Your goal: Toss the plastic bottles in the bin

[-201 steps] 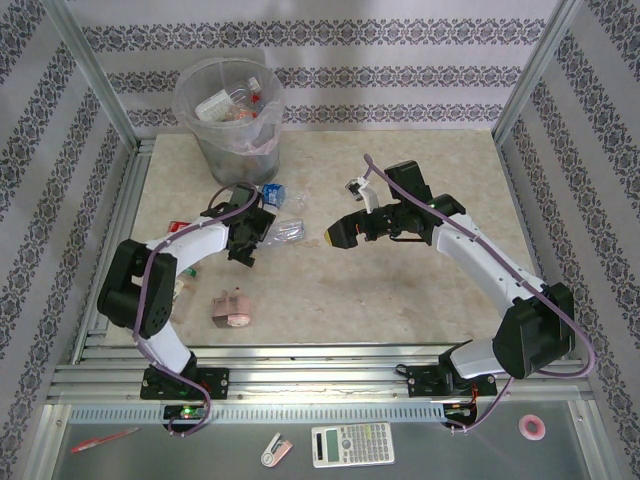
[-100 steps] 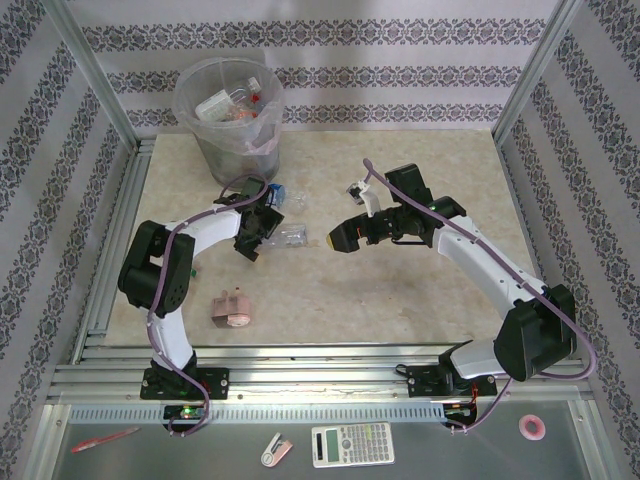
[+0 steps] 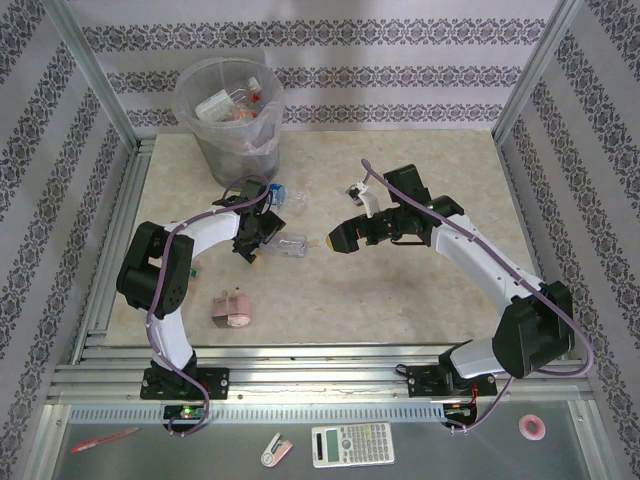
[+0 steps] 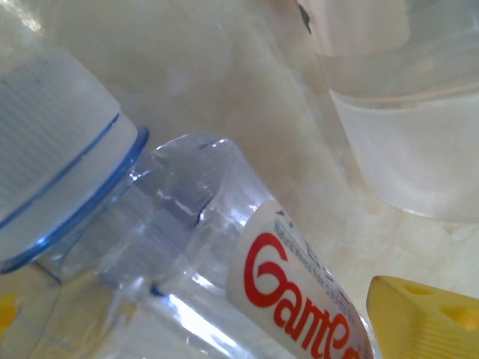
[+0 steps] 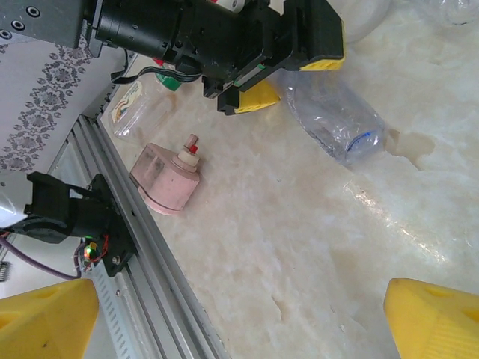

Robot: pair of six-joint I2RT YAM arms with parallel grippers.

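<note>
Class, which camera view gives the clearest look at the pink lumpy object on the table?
Right wrist: the pink object appears large, with its pale neck and red tip plain to see. The top external view shows it small, as an indistinct pink blob.

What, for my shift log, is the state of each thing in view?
left tool: open, astride the clear bottle.
right tool: open, empty.
clear bottle: lying on its side on the table.
blue-label bottle: lying beside the bin.
bin: upright, bottles inside.
pink container: lying on its side.
</note>
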